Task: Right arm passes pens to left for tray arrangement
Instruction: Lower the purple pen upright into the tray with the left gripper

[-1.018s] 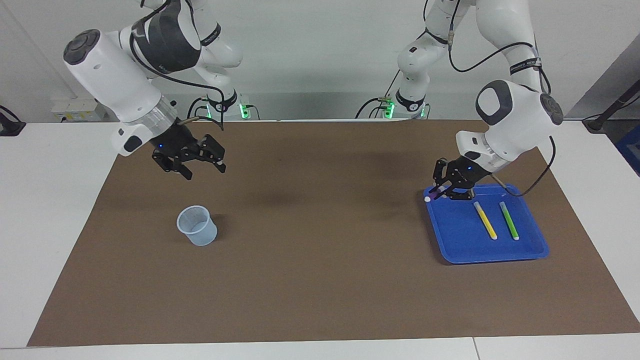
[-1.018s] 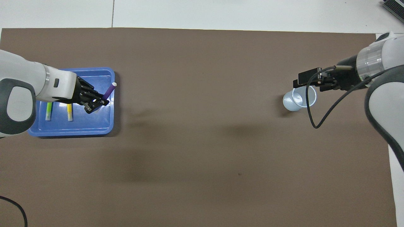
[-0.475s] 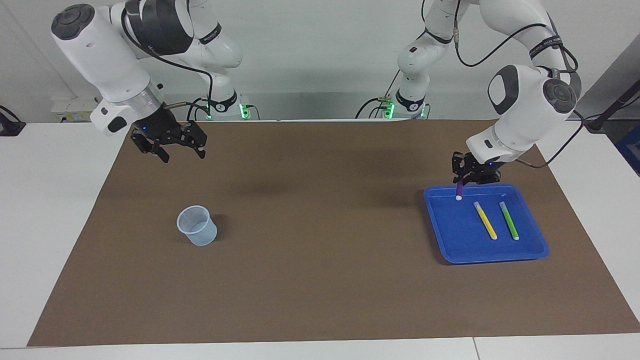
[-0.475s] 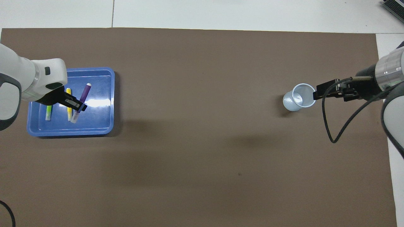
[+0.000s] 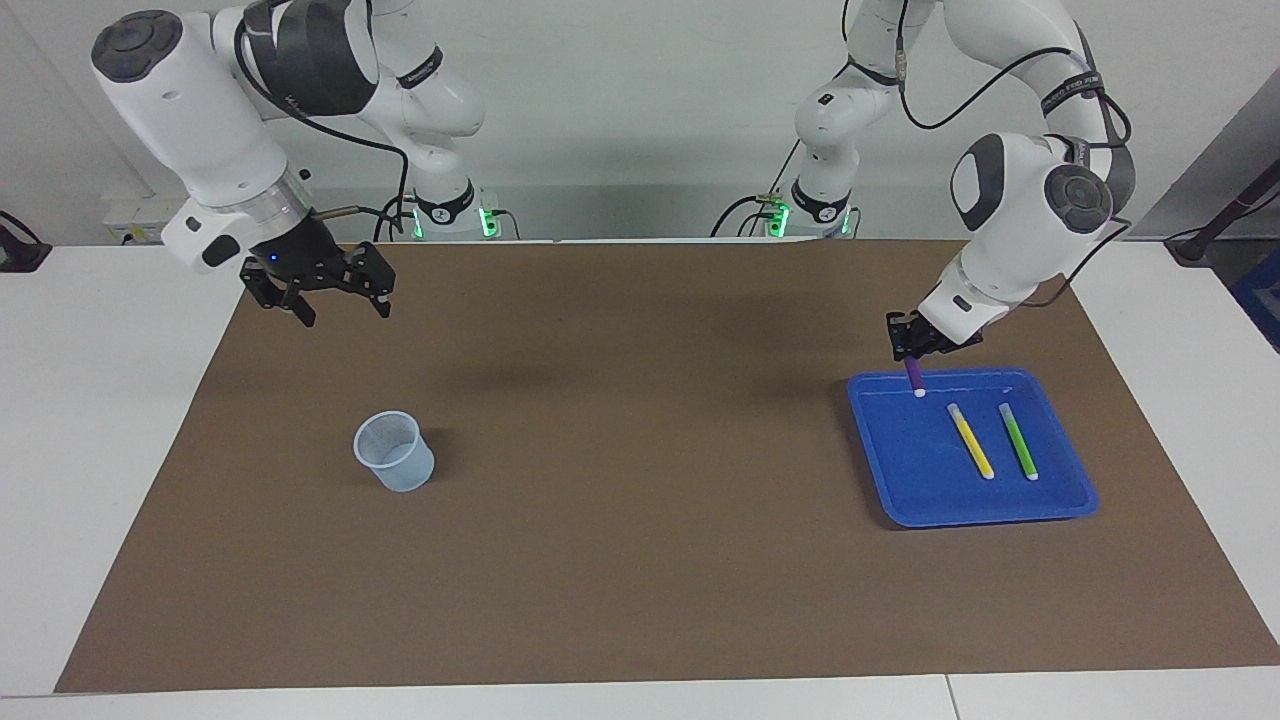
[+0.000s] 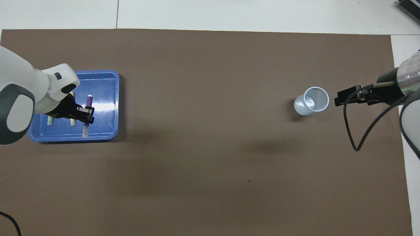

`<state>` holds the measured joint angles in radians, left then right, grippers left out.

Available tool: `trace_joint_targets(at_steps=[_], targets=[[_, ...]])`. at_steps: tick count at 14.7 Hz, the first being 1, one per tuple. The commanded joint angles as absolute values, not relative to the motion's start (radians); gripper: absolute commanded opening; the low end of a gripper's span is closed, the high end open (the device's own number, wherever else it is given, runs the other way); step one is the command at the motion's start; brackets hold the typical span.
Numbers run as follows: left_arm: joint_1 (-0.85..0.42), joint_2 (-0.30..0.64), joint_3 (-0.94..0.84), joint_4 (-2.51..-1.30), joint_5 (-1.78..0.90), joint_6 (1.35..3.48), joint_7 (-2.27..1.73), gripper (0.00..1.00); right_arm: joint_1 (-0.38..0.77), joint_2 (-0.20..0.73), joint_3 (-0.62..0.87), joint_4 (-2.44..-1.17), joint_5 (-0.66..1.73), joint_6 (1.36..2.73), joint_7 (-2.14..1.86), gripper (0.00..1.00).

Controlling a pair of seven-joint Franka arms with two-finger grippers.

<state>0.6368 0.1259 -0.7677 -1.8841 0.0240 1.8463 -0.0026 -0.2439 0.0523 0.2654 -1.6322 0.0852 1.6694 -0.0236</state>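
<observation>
Two pens, the yellow pen [image 5: 970, 440] and the green pen [image 5: 1018, 441], lie flat and parallel in the blue tray [image 5: 1060, 505], while the left gripper [image 5: 916, 345] is clamped on the purple pen [image 5: 915, 378], held over the tray's edge nearest the robots. Let go from up there, that pen could bounce off the rim onto the brown mat [image 5: 640, 560], or roll into the yellow one. The plastic cup [image 5: 394, 451] looks empty, and the right gripper [image 5: 330, 290] waits, jaws spread and holding nothing, above the mat near it.
</observation>
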Motion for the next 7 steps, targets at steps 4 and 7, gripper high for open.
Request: trace_joint_targets(at_steps=[4,7], targets=[[0.654,0.136,-0.742,-1.936,0.061,1.939,-0.047,0.00,-0.245,0.034,0.282,-1.649,0.064,1.660,-0.037,1.00],[0.646,0.214,-0.742,-1.908,0.113,1.968,-0.072,0.00,-0.245,0.034,0.282,-1.649,0.064,1.658,-0.038,1.00]])
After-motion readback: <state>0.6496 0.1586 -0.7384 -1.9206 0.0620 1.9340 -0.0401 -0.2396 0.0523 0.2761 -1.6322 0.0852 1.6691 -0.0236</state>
